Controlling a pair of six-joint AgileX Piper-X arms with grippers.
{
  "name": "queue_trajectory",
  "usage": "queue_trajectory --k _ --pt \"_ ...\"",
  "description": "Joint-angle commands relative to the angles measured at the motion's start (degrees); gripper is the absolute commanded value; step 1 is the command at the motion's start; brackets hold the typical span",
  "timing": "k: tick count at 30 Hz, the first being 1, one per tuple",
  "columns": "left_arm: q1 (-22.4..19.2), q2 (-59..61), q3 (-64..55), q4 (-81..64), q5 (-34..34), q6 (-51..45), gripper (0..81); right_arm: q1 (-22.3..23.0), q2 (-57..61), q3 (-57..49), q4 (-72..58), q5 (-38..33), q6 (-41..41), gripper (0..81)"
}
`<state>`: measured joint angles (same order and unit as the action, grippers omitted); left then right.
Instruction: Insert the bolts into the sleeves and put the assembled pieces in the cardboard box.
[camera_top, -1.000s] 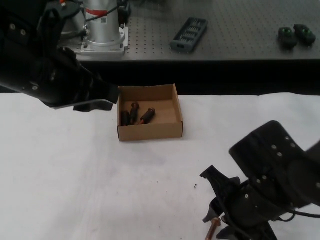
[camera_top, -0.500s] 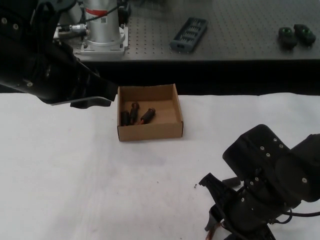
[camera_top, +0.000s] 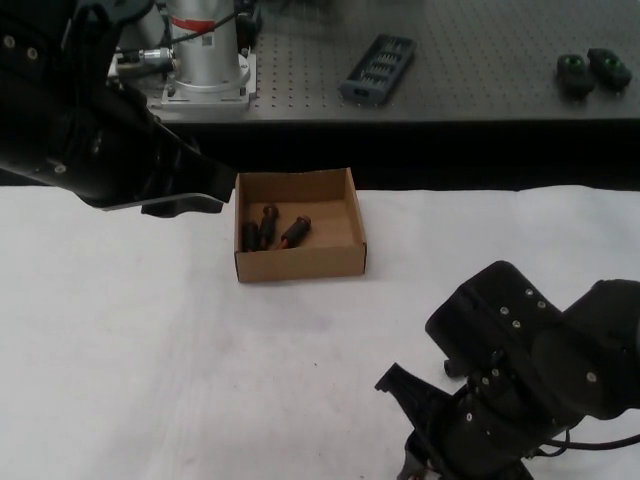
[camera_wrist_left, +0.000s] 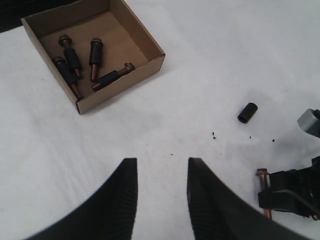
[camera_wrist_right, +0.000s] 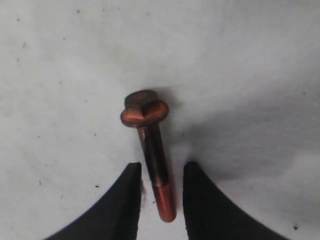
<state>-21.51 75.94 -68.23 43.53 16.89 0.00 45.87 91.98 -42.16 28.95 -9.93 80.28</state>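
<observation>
Between the right gripper's (camera_wrist_right: 161, 172) two black fingers lies the bolt (camera_wrist_right: 150, 145), flat on the white sheet (camera_wrist_right: 240, 60). It is copper-coloured metal, with a hexagonal flanged head and a smooth shank that turns to thread at its tip. The head sticks out beyond the fingertips, while the lower shank and thread sit in the gap. The jaws stand apart around the shank, one finger almost against it and the other just clear.

From the left wrist, a short black tubular sleeve (camera_wrist_left: 247, 112) lies on its side near the bolt, apart from it. The brown cardboard box (camera_wrist_left: 122, 82) sits well away and holds four assembled pieces (camera_wrist_left: 95, 52), each a copper bolt in a dark sleeve. The left gripper (camera_wrist_left: 157, 172) hangs over bare sheet with its curved matte fingers spread and nothing between them.

Compared with a second ago, the high view shows the right arm (camera_top: 530, 380) lower and shifted leftward, now covering the bolt that showed beside it before. The left arm (camera_top: 110, 150) has barely moved, and the box with its contents is unchanged.
</observation>
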Motion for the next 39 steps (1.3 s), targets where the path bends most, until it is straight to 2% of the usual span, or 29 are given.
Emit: queue_trajectory --k 1,9,16,20,23,27,28,39 --pt "0.2 -0.7 -0.3 0.3 0.3 0.5 25.1 0.4 1.3 -0.3 0.6 -2.5 -0.7 23.3" --pt "0.2 -0.7 -0.3 2.6 0.3 0.8 25.1 0.5 3.5 -0.3 2.8 -4.8 -6.1 23.3" --pt "0.2 -0.7 -0.3 2.7 0.3 1.4 25.1 -0.1 3.5 -1.0 7.8 -1.5 -15.0 23.3" --pt "0.2 -0.7 -0.3 2.7 0.3 1.4 25.1 -0.1 3.5 -1.0 8.2 -0.5 -16.9 23.0" --pt "0.2 -0.7 -0.3 2.7 0.3 1.4 25.1 -0.1 3.5 -1.0 8.2 0.8 -17.1 17.4" --pt "0.2 -0.7 -0.3 3.1 0.3 1.5 25.1 -0.1 3.5 -1.0 8.2 1.2 -18.8 0.5" --pt "0.2 -0.7 -0.3 3.1 0.3 1.7 25.1 -0.1 3.5 -1.0 8.2 1.2 -19.5 4.2" --pt "0.2 -0.7 -0.3 3.1 0.3 1.7 25.1 -0.1 3.3 -1.0 12.0 1.9 -29.2 4.2"
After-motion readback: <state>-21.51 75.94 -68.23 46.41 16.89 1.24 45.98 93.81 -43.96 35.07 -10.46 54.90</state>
